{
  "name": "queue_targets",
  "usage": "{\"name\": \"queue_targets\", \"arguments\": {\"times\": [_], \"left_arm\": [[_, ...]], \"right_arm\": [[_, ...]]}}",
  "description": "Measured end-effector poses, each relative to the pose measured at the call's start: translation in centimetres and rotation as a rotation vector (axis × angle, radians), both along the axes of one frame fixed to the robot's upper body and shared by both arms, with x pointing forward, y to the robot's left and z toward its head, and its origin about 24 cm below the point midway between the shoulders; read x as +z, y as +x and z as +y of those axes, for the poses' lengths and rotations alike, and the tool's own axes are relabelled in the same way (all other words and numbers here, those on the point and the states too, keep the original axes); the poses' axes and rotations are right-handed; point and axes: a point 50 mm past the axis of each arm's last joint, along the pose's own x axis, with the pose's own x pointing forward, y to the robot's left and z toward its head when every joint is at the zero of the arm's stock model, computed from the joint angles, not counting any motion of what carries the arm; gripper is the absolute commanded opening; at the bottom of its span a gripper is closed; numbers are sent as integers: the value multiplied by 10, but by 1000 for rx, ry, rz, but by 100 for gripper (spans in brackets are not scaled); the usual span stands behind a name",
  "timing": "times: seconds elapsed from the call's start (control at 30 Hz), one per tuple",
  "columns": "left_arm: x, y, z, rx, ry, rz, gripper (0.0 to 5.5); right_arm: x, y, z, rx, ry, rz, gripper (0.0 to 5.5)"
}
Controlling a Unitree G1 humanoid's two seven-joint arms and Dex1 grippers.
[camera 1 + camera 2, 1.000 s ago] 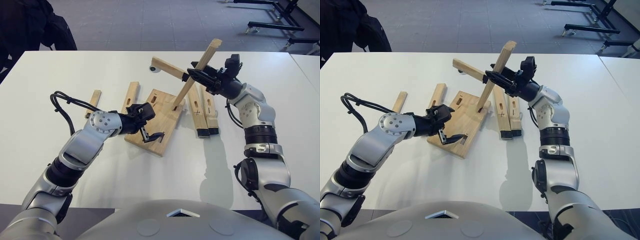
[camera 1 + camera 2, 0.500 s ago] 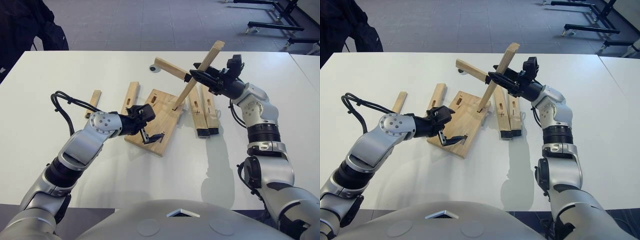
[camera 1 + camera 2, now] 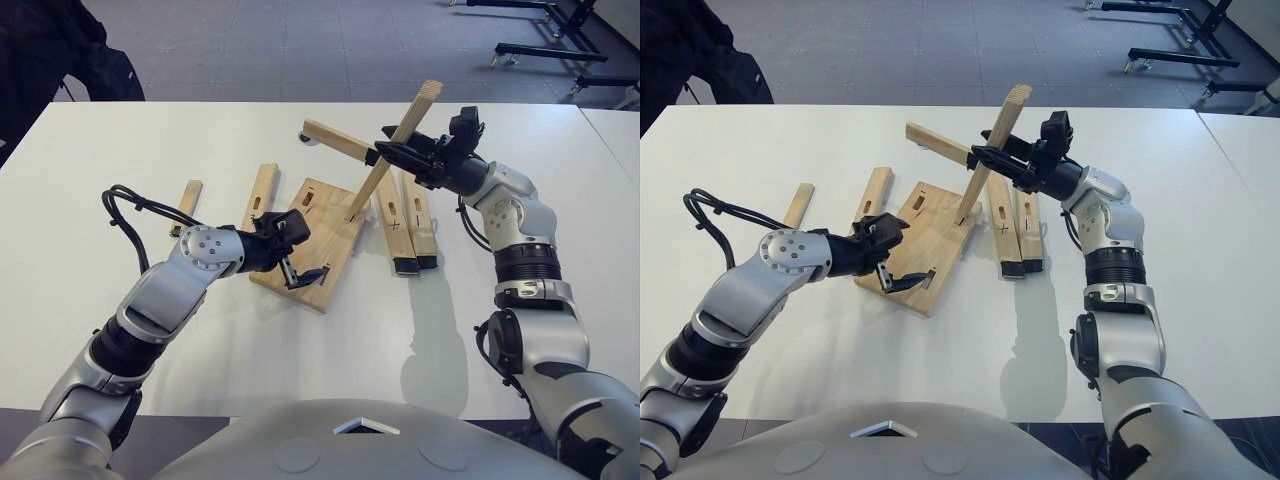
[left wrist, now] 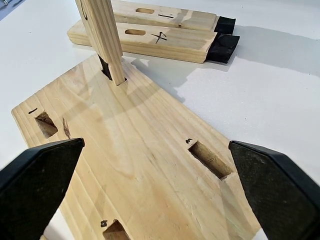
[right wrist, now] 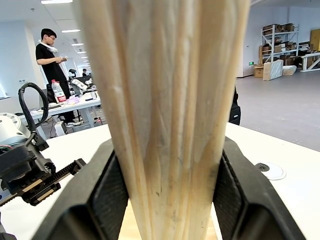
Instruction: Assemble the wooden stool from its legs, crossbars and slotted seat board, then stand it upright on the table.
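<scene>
1. Right pincer (image 3: 392, 152), upper right of centre, clamps a tilted leg (image 3: 372, 186), foot in a slot of the seat board (image 3: 322, 248), mid-frame.
2. Left pincer (image 3: 303, 268) gapes wide, empty, over the board's lower edge.
3. Seating the leg, it seems; next, straighten it and press home.

Right gripper (image 3: 987, 160) up high, jaws clamped on the tilted leg (image 3: 1007, 115), whose lower end sits in the seat board (image 3: 930, 235). Left gripper (image 3: 898, 274) at the board's near edge, jaws apart. Beside the board, three spare legs (image 3: 1015, 225) lie on the surface (image 3: 1200, 240).
</scene>
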Motion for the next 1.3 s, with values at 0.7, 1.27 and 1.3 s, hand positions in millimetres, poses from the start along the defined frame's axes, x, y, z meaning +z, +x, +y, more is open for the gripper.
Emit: {"name": "queue_targets", "arguments": {"times": [0.7, 1.27, 1.3], "left_arm": [[0, -2, -3, 15, -11, -16, 531], [0, -2, -5, 34, -19, -29, 531], [0, -2, -5, 33, -19, -29, 531]], "right_arm": [[-6, -16, 20, 40, -192, -95, 207], [-48, -25, 24, -9, -303, 85, 325], [-47, -24, 23, -14, -304, 83, 346]]}}
